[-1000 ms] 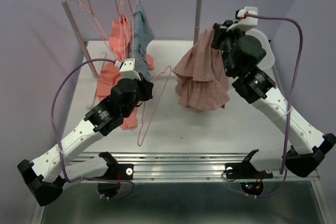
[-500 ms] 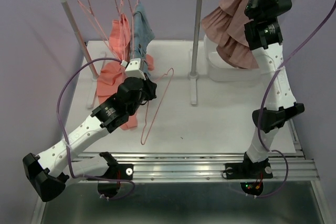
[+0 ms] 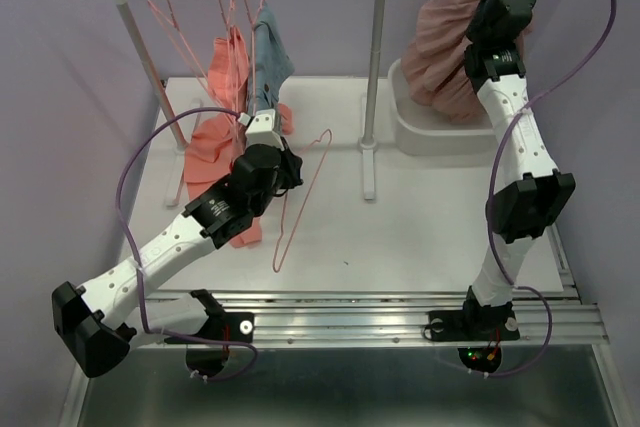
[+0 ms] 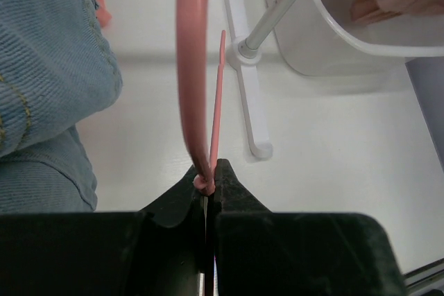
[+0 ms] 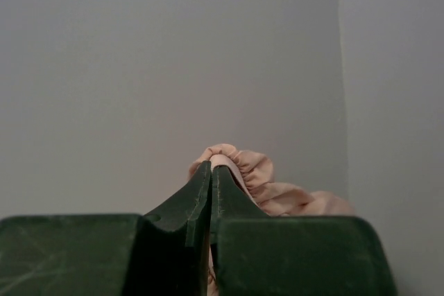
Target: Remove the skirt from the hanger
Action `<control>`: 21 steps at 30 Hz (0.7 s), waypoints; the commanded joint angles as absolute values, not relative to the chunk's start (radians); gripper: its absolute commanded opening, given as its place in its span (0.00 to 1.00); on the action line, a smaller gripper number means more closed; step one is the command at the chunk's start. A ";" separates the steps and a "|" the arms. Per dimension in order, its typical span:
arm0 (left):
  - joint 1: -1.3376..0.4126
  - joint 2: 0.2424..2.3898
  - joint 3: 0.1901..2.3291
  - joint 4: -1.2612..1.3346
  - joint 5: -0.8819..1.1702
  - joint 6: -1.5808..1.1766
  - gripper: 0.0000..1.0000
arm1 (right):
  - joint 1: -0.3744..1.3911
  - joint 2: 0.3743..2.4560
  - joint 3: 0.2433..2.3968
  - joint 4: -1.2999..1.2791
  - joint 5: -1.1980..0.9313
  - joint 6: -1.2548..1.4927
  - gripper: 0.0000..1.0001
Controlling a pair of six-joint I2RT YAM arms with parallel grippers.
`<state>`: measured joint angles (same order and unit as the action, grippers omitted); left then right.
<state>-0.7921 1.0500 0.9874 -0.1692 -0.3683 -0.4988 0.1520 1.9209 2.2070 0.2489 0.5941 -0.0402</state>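
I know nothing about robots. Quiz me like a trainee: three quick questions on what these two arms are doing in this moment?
1. True or false: the pink skirt lies flat on the table.
2. What is the left claw shut on? A) the pink hanger B) the denim garment C) the rack's post
3. Fill in: the right claw holds the skirt over the white ____.
Key: 1 false, it hangs from the right claw; 2 A; 3 bin.
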 commanded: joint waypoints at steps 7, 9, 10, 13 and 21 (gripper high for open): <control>-0.798 1.089 1.014 -0.114 -0.400 -0.482 0.00 | 0.140 1.842 2.065 0.337 0.534 0.064 0.01; -0.798 1.094 1.014 -0.110 -0.400 -0.482 0.00 | 0.130 1.850 2.037 0.337 0.543 0.078 0.01; -0.798 1.095 1.015 -0.109 -0.402 -0.482 0.00 | 0.121 1.855 2.028 0.337 0.546 0.086 0.01; -0.798 1.104 1.025 -0.115 -0.406 -0.479 0.00 | 0.097 1.870 1.993 0.337 0.540 0.133 0.01; -0.798 1.134 1.054 -0.124 -0.423 -0.480 0.00 | 0.012 1.924 1.780 0.347 0.480 0.241 0.01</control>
<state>-0.7921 1.1305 0.9951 -0.1616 -0.3904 -0.4946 0.0425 1.9141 1.8351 0.2718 0.5095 0.1658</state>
